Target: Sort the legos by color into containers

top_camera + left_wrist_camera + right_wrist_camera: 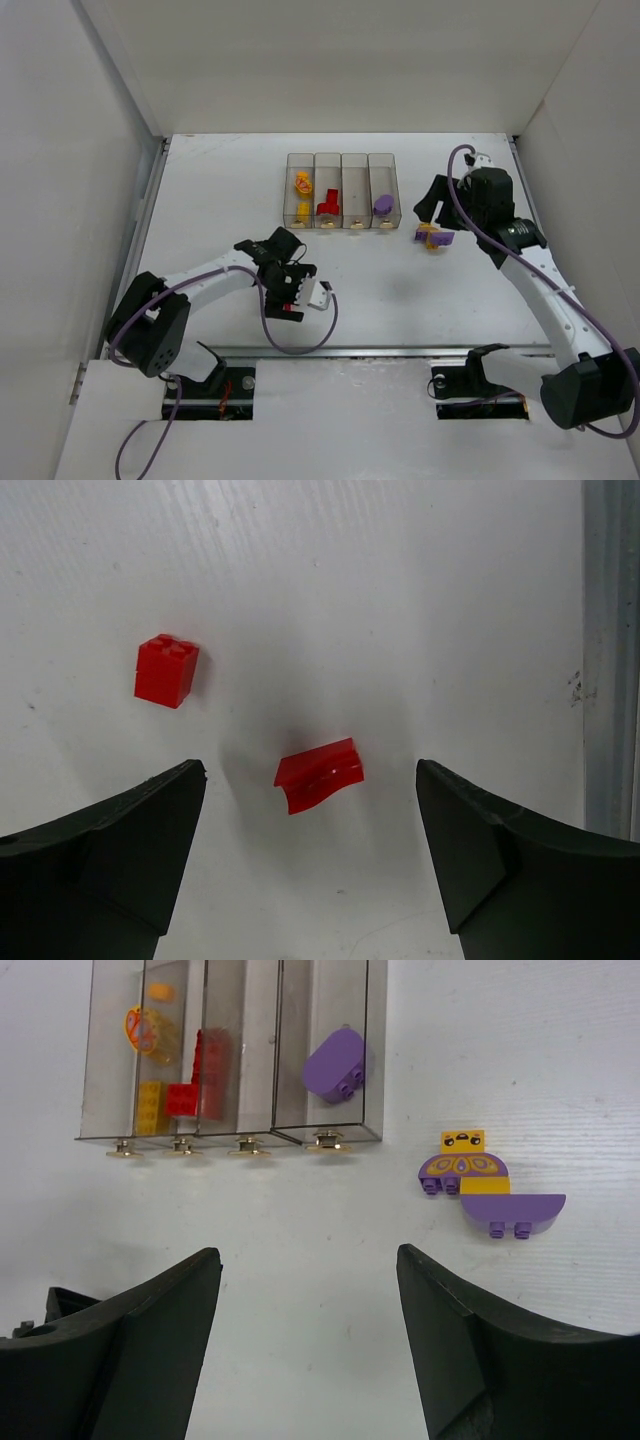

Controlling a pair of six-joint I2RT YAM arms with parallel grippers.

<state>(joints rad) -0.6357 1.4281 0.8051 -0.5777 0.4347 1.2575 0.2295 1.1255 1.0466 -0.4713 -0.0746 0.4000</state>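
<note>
Four clear joined containers (340, 190) stand at the back middle. The first holds yellow legos (303, 183), the second a red one (328, 205), the fourth a purple one (383, 203). They also show in the right wrist view (260, 1110). A purple and yellow cluster (485, 1180) lies on the table right of the bins. My right gripper (308, 1255) is open and empty, right of the bins and close to the cluster. My left gripper (310, 772) is open, low over a red curved piece (319, 773) between its fingertips. A red brick (166, 670) lies beyond to the right.
A metal rail (610, 660) runs along the right of the left wrist view, and along the table's near edge (400, 350) in the top view. White walls enclose the table on three sides. The third bin (355, 190) shows nothing inside.
</note>
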